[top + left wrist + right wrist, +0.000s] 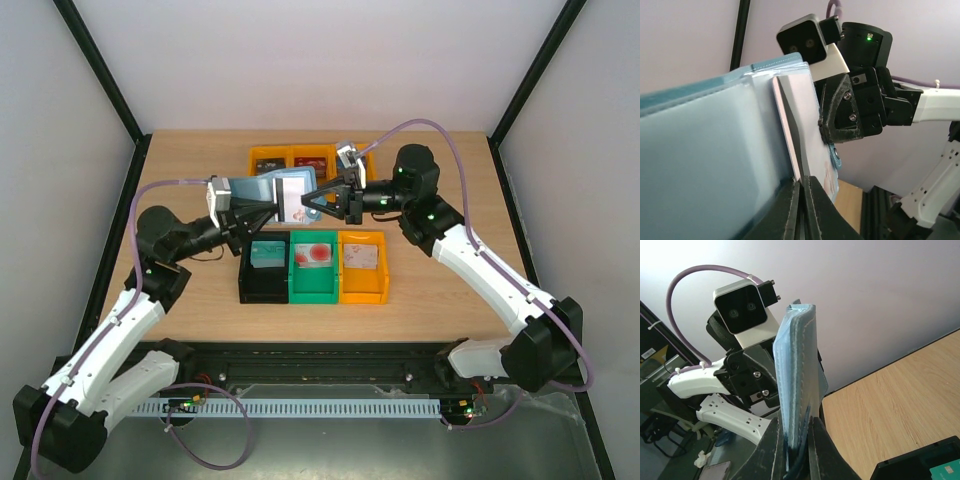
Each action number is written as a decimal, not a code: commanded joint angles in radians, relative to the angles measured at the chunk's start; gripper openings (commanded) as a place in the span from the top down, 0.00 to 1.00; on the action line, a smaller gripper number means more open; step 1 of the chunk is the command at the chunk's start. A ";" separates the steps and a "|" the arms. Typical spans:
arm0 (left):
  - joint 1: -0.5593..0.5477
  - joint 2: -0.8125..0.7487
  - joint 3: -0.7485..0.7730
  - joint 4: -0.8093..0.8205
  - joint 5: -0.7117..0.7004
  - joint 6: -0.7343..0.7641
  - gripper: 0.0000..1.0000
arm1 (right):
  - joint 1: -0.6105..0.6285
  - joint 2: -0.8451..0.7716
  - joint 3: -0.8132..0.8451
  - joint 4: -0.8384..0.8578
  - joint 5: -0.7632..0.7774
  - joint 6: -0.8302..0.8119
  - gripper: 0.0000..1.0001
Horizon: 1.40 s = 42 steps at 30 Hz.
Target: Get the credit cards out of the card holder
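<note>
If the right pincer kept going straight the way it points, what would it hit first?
It already clamps the card holder; just beyond that, probably the left pincer facing it.

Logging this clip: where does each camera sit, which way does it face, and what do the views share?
Top external: above and behind the bases, looking down on the table; both arms show.
Left wrist: on the left arm, facing the right claw across the card holder; own fingers at bottom.
Right wrist: on the right arm, facing the left arm's camera; own fingers at bottom.
Shared: every view shows the card holder clamped between both claws.
</note>
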State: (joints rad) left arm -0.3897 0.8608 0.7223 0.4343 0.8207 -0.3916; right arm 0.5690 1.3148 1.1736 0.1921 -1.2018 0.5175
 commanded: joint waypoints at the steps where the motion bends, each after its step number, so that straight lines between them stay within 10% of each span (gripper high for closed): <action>1: -0.012 0.005 0.005 0.007 0.012 0.008 0.98 | 0.014 -0.006 0.038 0.075 -0.045 0.007 0.98; 20: 0.058 -0.049 0.009 -0.097 -0.082 0.106 0.98 | -0.121 -0.072 0.006 -0.066 -0.015 -0.079 0.99; 25: 0.055 -0.077 0.059 -0.297 -0.195 0.581 0.98 | -0.229 -0.091 0.003 -0.148 0.181 -0.059 0.98; 34: 0.007 -0.315 -0.198 -0.351 -0.333 2.084 0.98 | -0.281 -0.095 0.003 -0.139 0.195 -0.020 0.98; 42: 0.003 -0.375 -0.339 -0.202 -0.111 2.448 0.98 | -0.282 -0.083 0.005 -0.177 0.213 -0.030 0.98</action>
State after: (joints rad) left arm -0.3817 0.5060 0.4061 0.1139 0.5800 1.7599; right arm 0.2863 1.2499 1.1713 0.0322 -1.0119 0.4870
